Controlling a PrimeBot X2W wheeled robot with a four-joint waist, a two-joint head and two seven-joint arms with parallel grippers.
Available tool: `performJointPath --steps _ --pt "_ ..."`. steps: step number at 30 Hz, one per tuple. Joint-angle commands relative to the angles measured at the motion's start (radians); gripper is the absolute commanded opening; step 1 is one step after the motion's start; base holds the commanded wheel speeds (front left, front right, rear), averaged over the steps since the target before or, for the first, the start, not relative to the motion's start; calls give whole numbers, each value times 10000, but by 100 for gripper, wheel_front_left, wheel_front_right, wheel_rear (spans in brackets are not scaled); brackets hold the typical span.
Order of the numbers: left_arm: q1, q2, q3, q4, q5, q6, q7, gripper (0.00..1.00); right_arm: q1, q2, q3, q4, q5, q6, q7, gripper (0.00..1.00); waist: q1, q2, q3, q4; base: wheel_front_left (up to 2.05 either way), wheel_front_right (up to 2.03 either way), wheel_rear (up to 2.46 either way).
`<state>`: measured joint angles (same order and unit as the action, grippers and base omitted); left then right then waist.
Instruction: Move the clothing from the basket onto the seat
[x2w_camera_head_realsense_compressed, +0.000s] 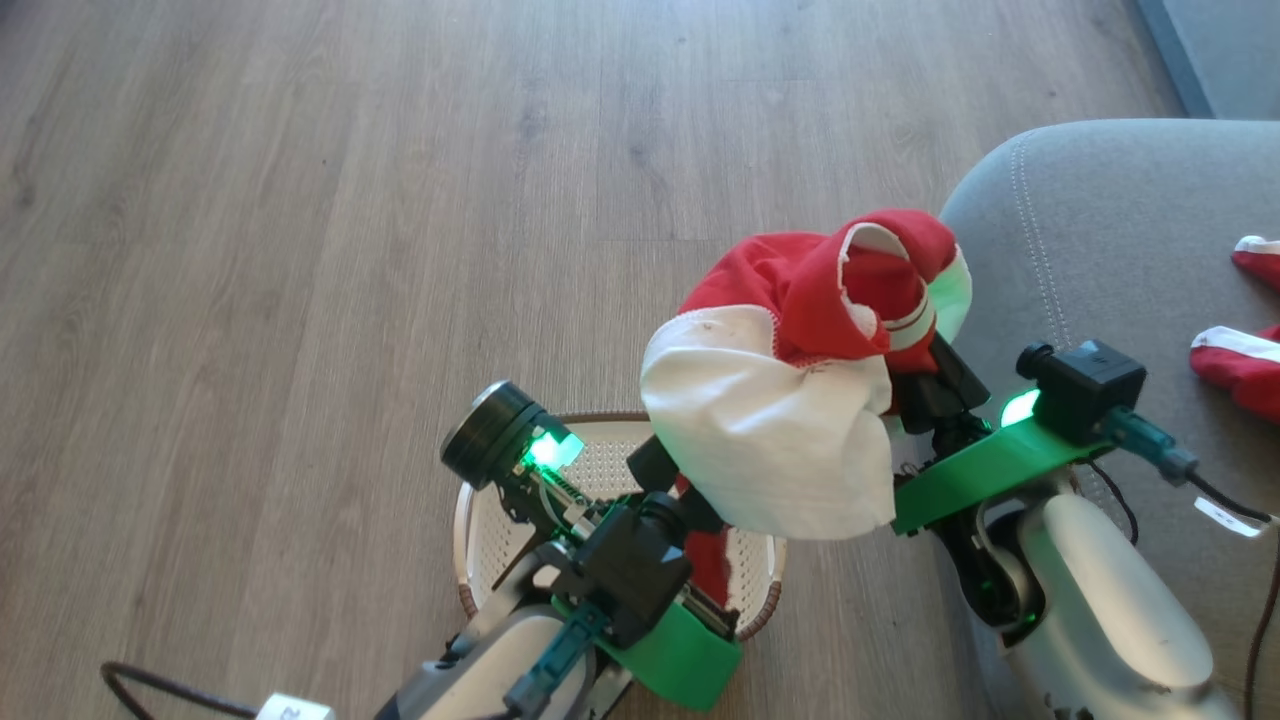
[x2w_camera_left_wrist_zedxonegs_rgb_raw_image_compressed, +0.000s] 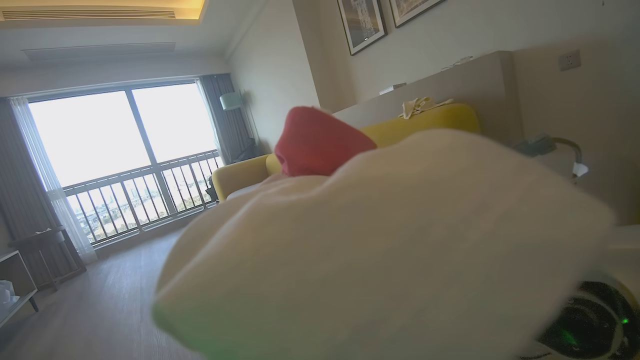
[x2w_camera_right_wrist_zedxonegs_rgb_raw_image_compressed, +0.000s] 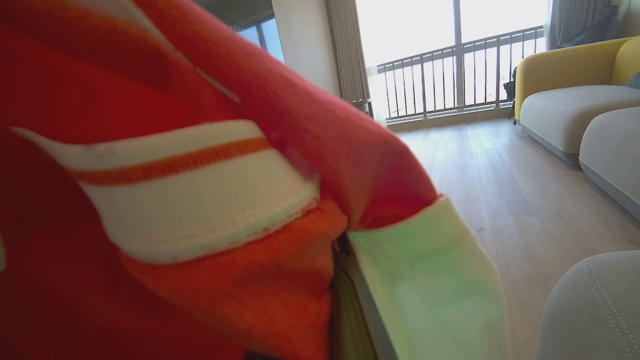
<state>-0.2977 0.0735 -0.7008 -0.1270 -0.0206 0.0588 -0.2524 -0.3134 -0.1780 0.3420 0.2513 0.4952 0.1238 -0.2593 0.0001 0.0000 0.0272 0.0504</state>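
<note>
A red garment with white panels and stripe trim (x2w_camera_head_realsense_compressed: 770, 430) hangs bunched in the air above the cream basket (x2w_camera_head_realsense_compressed: 500, 530). My left gripper (x2w_camera_head_realsense_compressed: 690, 490) reaches up under its white part, its fingertips buried in cloth, and white fabric (x2w_camera_left_wrist_zedxonegs_rgb_raw_image_compressed: 380, 250) fills the left wrist view. My right gripper (x2w_camera_head_realsense_compressed: 915, 385) is shut on the red striped edge (x2w_camera_right_wrist_zedxonegs_rgb_raw_image_compressed: 200, 200), with one dark finger (x2w_camera_right_wrist_zedxonegs_rgb_raw_image_compressed: 350, 300) showing under the cloth. The grey seat (x2w_camera_head_realsense_compressed: 1100, 250) lies just right of the garment. Another red and white piece of clothing (x2w_camera_head_realsense_compressed: 1240, 365) lies on it.
Wooden floor (x2w_camera_head_realsense_compressed: 300, 250) spreads to the left and beyond the basket. A dark cable (x2w_camera_head_realsense_compressed: 150, 690) runs along the floor at the lower left. A yellow sofa with pale cushions (x2w_camera_right_wrist_zedxonegs_rgb_raw_image_compressed: 570, 105) and a railed window (x2w_camera_right_wrist_zedxonegs_rgb_raw_image_compressed: 450, 65) stand farther off.
</note>
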Motion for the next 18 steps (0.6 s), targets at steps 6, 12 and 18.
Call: performJointPath --steps 6,12,18 --pt "-96 -100 484 -305 -41 -98 -93 0 -107 250 -76 -885 286 69 -24 0 -1 0 29 -62 0 0 0" --pt "-3 -126 508 21 -103 -257 -93 0 -167 319 -113 -1237 528 69 -24 0 -1 0 37 -94 0 0 0" --pt "59 -153 533 518 -101 -411 -93 100 -177 272 -176 -1396 570 69 -24 0 -1 0 12 -71 0 0 0"
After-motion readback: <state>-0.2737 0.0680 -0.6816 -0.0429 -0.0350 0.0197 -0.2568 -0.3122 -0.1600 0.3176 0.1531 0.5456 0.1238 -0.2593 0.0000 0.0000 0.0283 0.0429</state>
